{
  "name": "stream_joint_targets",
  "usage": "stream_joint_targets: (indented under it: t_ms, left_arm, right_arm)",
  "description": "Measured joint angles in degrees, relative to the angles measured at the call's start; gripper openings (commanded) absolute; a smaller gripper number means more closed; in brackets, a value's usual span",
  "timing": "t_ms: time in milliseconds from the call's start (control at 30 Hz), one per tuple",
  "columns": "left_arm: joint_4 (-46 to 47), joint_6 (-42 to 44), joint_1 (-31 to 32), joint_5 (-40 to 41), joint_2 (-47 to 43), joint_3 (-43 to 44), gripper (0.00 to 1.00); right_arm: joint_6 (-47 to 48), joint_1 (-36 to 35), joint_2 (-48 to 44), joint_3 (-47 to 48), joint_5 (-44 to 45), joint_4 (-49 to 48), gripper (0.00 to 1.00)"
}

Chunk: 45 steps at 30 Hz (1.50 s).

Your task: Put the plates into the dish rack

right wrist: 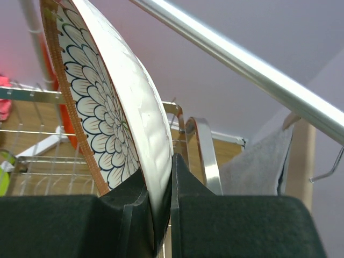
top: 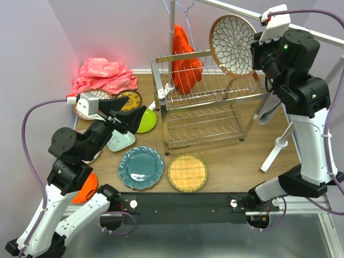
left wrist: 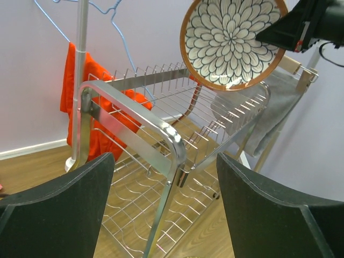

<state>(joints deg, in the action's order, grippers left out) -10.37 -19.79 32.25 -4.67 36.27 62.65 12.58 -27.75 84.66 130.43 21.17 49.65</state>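
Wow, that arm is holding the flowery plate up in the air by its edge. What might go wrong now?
1. The right gripper pinches the petal plate only at its rim, high above the dish rack; it might slip and drop.
2. Coming down tilted, the plate might hit the upright tines instead of slotting between them.
3. The open left gripper sits near the rack's corner and might nudge it.

no readable text, labels, brands or numbers on anything.
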Motion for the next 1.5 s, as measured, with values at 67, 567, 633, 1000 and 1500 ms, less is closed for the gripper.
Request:
stream_joint_targets:
  t_ms: [67, 567, 633, 1000, 1500]
  left_arm:
    - [0.6, -0.1, 0.0, 0.6, -0.6, -0.8, 0.86]
    - [2.0, -0.4, 0.0, 2.6, -2.4, -5.2, 0.88]
    - [2.0, -0.4, 0.0, 2.7, -2.8, -5.6, 0.88]
    - [1.9, -0.9, 0.0, 4.2, -4.3, -6.7, 0.88]
    - [1.0, -1.9, 0.0, 5.6, -4.9, -7.3, 0.88]
  right_arm:
    - [0.2, 0.9, -0.2, -2.3, 1.6, -0.7, 0.0]
    - [3.5, 4.3, -2.7, -9.1, 7.4, -5.4, 0.0]
    - [4.0, 4.7, -3.1, -9.5, 8.0, -6.4, 0.01]
    - [5.6, 5.6, -3.7, -10.6, 9.5, -9.0, 0.01]
    - [5.7, 6.3, -5.8, -16.0, 11.4, -11.1, 0.01]
